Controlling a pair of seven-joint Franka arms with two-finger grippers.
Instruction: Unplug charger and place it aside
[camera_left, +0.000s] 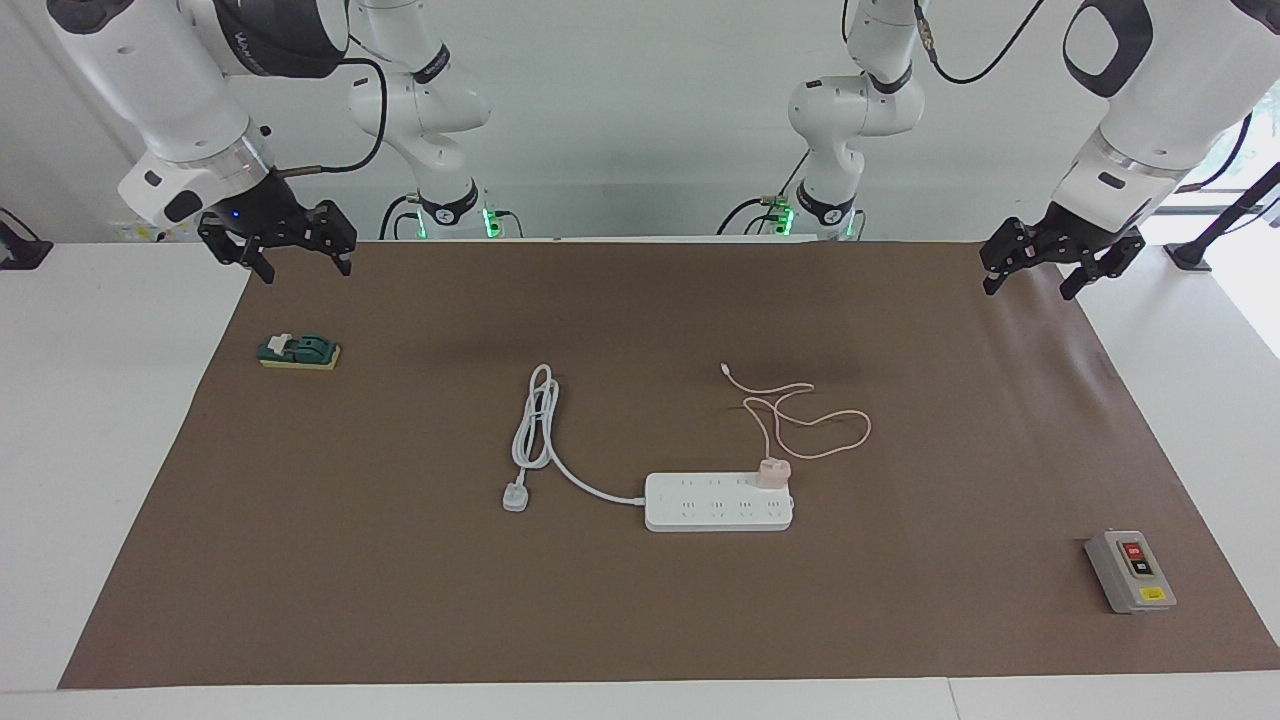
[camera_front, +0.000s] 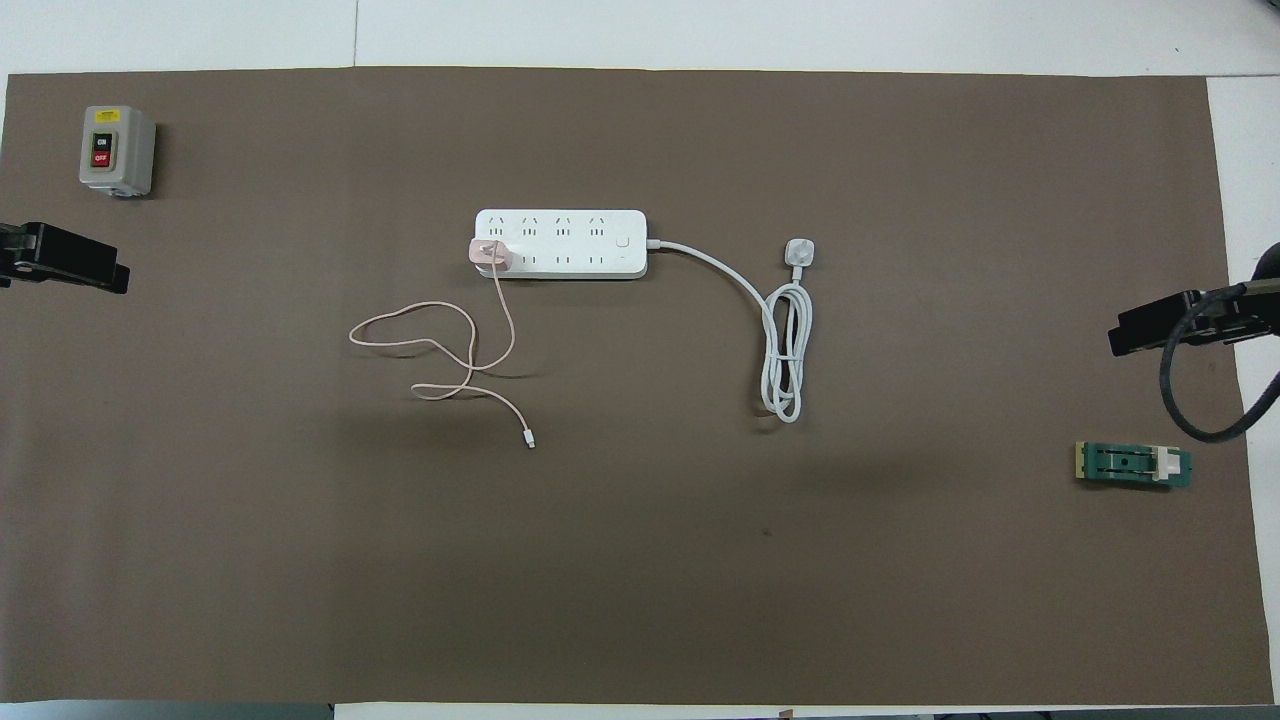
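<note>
Stock on my table (camera_left: 100, 420), brown mat (camera_left: 640, 600) laid over it:

1. Strip (camera_left: 718, 502), white, multi-socket, lying flat near the middle of the mat. This is the only item here that holds anything: the charger (camera_left: 772, 473) sits plugged into its end socket, the one toward my left arm's end, in the row nearer to me.
2. Charger, small pink cube, upright in that socket. Its thin pink cable (camera_left: 805, 420) runs from the cube toward me and lies in loose loops on the mat, the free tip nearest to me.
3. Cord (camera_left: 535, 425), thick, white, leaving the strip's other end; bundled in a long loop, its plug (camera_left: 515, 497) flat on the mat beside it, in no socket.
4. Grey box (camera_left: 1130, 571), red and black buttons on top, at my left arm's end, farther from me than the strip.
5. Green block (camera_left: 299, 351) on a yellow base, at my right arm's end, nearer to me than the strip. Whether anything sits in it I cannot make out.
6. My left hand (camera_left: 1035, 275): fingers apart, holding nothing, up over the mat's corner at its own end.
7. My right hand (camera_left: 300, 262): fingers apart, empty, up over the mat's edge near the green block.
</note>
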